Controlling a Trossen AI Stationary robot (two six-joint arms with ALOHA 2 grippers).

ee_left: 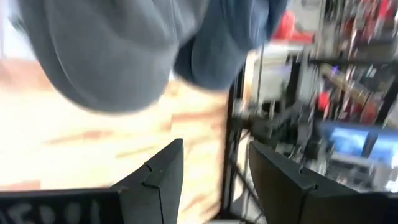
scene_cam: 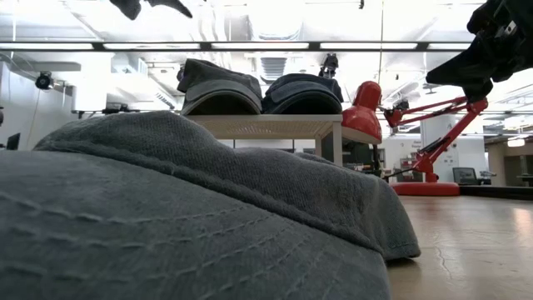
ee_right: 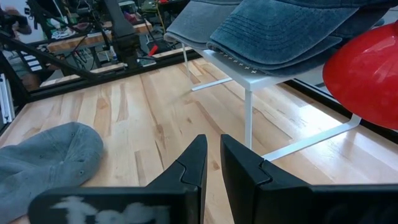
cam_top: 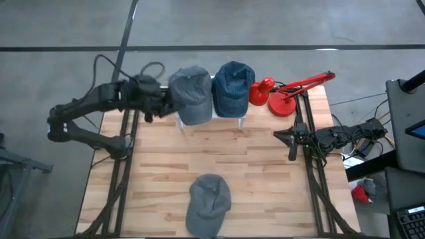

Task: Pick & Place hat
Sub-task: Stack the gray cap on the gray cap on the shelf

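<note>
i have the left gripper (cam_top: 165, 101) at the far side of the table, just beside the grey hat (cam_top: 190, 93) that sits on the white rack (cam_top: 243, 119). its jaws stand partly open, and in the left wrist view nothing lies between the fingers (ee_left: 163, 173); the hat hangs ahead of them, not gripped. a blue hat (cam_top: 233, 87) sits next to it on the same rack, touching or nearly so, with a red lamp (cam_top: 285, 94) beyond. a second grey hat (cam_top: 208, 204) lies flat on the table (cam_top: 265, 166) at the near edge, well apart from both arms.

the right gripper (cam_top: 291, 138) waits at the right edge of the table, jaws almost shut and empty.

i judge the step in hand to be either a move in to grasp the grey hat on the rack or a move away from it, as after a release; i cannot tell which. for a grasp: keep the jaws apart, approach the hat from its left side, take one layer of fabric only, and close before lifting. keep clear of the blue hat so it is not dragged off.
</note>
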